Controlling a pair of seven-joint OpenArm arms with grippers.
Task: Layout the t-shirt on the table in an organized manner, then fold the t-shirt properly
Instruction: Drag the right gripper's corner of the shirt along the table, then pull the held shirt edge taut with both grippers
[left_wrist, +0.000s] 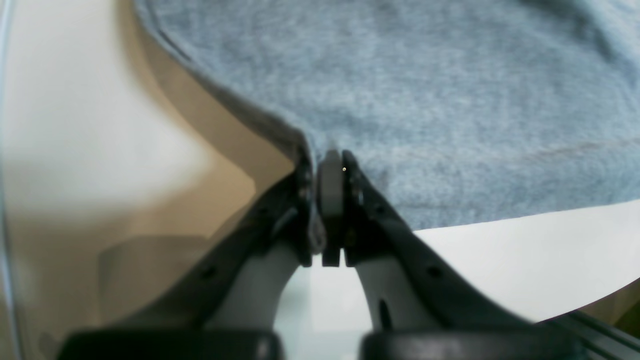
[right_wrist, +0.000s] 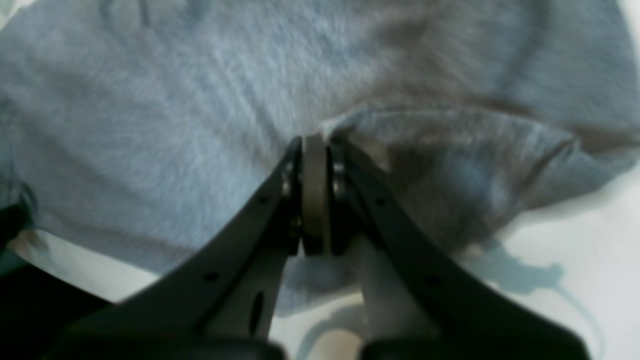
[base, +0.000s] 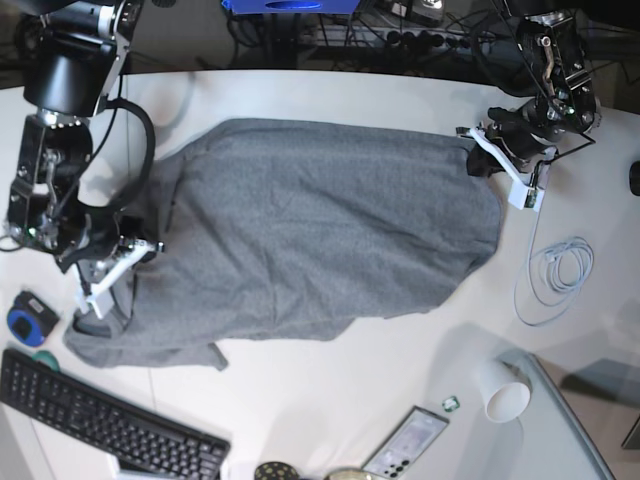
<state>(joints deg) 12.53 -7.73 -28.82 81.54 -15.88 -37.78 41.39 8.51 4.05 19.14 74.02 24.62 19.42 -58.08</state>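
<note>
The grey t-shirt (base: 320, 230) lies spread across the white table (base: 330, 400), rumpled at its lower left. My left gripper (base: 474, 150) is at the shirt's far right corner. In the left wrist view its fingertips (left_wrist: 327, 162) are shut on the t-shirt's (left_wrist: 400, 90) edge, with a strip of cloth pinched between them. My right gripper (base: 97, 298) is at the shirt's left end, near the bunched part. In the right wrist view it (right_wrist: 315, 145) is shut at a fold of the t-shirt (right_wrist: 150, 125), with cloth showing under the fingers.
A black keyboard (base: 100, 425) lies at the front left, beside a blue and black round object (base: 25, 320). A white paper cup (base: 503, 392), a phone (base: 405, 445) and a grey glass-like panel (base: 570, 430) are at the front right. A coiled pale cable (base: 558, 268) lies right of the shirt.
</note>
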